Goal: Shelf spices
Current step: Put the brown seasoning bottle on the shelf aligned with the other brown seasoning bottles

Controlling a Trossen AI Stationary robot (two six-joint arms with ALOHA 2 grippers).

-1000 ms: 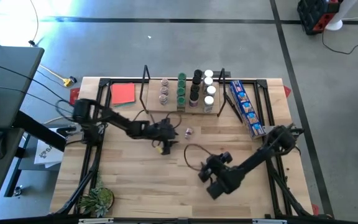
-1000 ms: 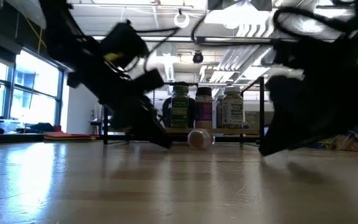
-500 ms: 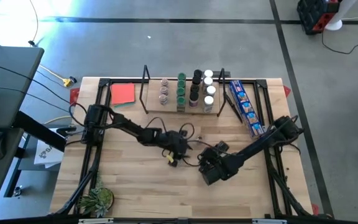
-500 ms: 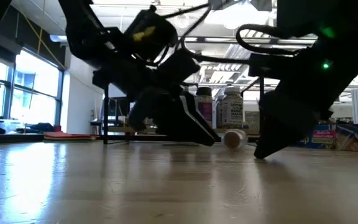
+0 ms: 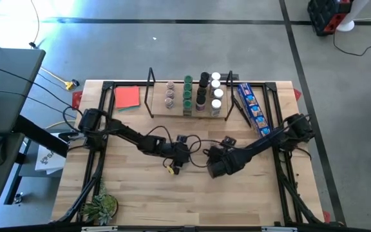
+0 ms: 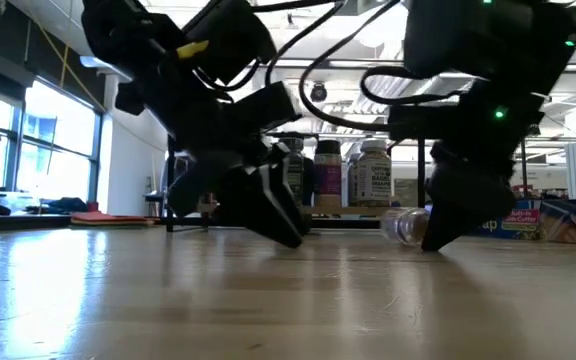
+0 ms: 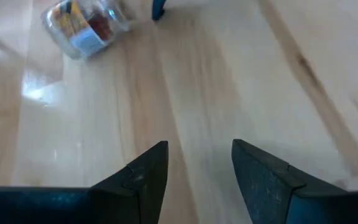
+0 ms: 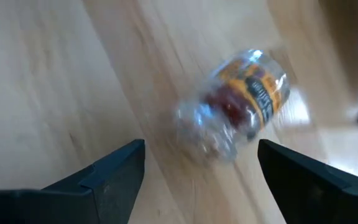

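One clear spice jar (image 8: 235, 118) with a yellow and red label lies on its side on the table's middle; it also shows in the low view (image 6: 402, 224) and the left wrist view (image 7: 86, 25). My right gripper (image 8: 201, 162) is open and low over the table, with the jar just ahead of its fingers and apart from them. My left gripper (image 7: 197, 165) is open too, low over bare wood to the left of the jar. Several jars (image 5: 201, 90) stand upright on the light-wood shelf (image 5: 160, 111) at the far edge.
A long blue box of plastic wrap lies right of the shelf and a red card (image 5: 127, 96) lies left of it. A small plant (image 5: 102, 207) sits at the near left corner. Black cables (image 5: 195, 138) loop over the grippers. The near half of the table (image 5: 147, 193) is bare wood.
The jar has rolled along the table from in front of the shelf toward the right and near side. My left gripper followed it toward the right and near edge, staying low. My right gripper came from the near side toward the far edge and now meets the jar.
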